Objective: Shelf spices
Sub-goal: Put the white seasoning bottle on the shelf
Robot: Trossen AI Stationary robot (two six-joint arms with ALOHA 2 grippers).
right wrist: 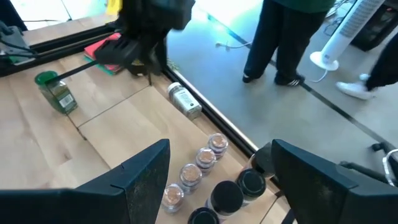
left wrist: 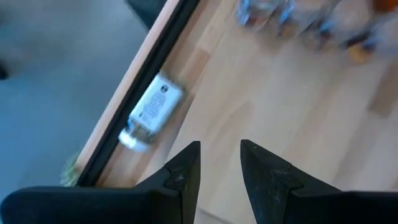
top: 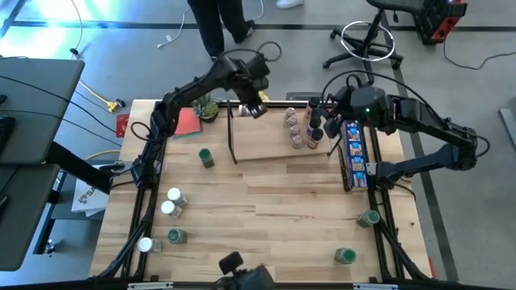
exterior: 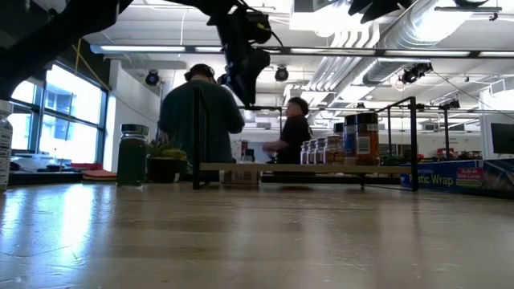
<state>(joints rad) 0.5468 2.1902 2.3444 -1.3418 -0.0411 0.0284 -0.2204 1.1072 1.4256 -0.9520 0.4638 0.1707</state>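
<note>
I see my left gripper (top: 256, 106) up over the back edge of the shelf (top: 266, 149), fingers a little apart and empty. A white-topped jar (left wrist: 151, 112) lies on its side there (right by the black rail). My right gripper (top: 329, 113) hangs partly open above the standing spices (top: 300, 129).

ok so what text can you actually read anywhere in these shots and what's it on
"Plastic Wrap", partly cut off: on the long blue box at the table's right edge, low view.
Smaller print on that box: too small to read.
Label on the jar lying behind the shelf: blurred, unreadable.
Labels on the standing spice jars: too small to read.
</note>
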